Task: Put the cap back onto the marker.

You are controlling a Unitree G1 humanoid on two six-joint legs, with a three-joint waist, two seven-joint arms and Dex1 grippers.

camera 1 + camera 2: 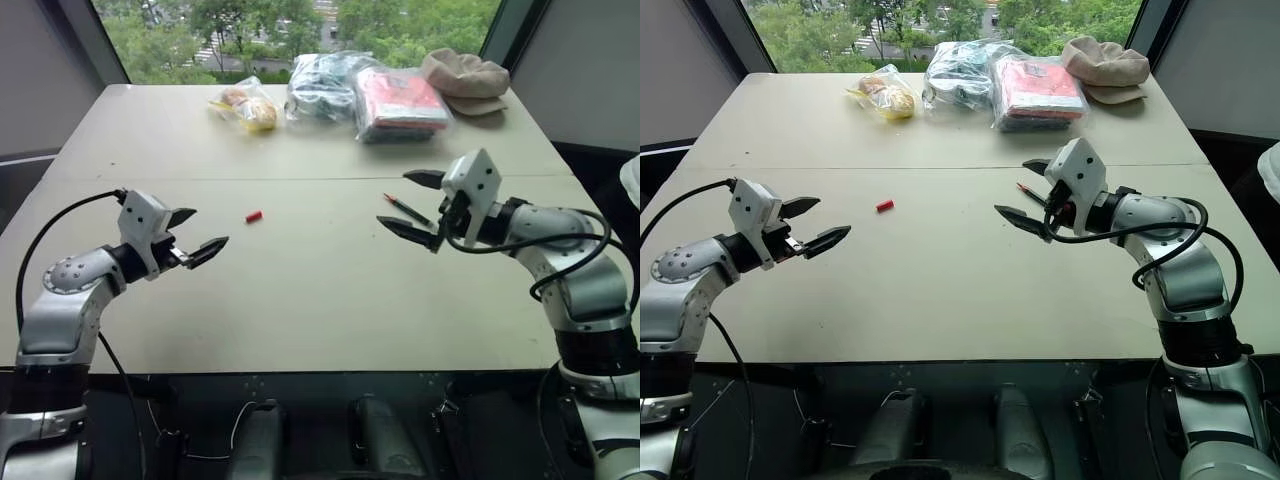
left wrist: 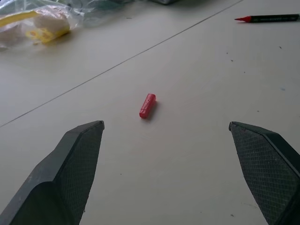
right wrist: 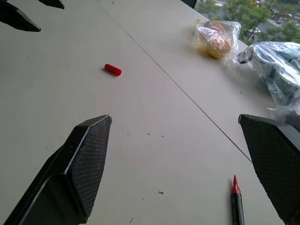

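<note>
Marker [image 1: 408,210] and cap [image 1: 254,216] lay apart on the pale surface [image 1: 300,300], neither one held, so the task had not got past its reaching stage. The marker rested flat toward the robot's right, its bare red tip pointing toward the middle of the surface and its dark barrel running back under the right arm. The cap lay on its side nearer the left, well clear of the marker, with open surface all round it.

That split seemed to explain the arms' posture: each item sat on one arm's side, which suited a two-handed job where one end effector grips the barrel and the other brings the cap to the tip. The left end effector [image 1: 200,233] hovered above the surface with its fingers spread wide, aimed toward the cap, which showed ahead between its fingers in the left wrist view, not yet reached. The right end effector [image 1: 423,206] was likewise spread wide and empty, poised well above the marker, whose tip showed close to one of its fingers in the right wrist view.

At the far edge sat several plastic bags [image 1: 325,85], one with something yellow [image 1: 246,107] and one with something red [image 1: 400,103], plus a tan hat [image 1: 467,77], all well away from the work.
</note>
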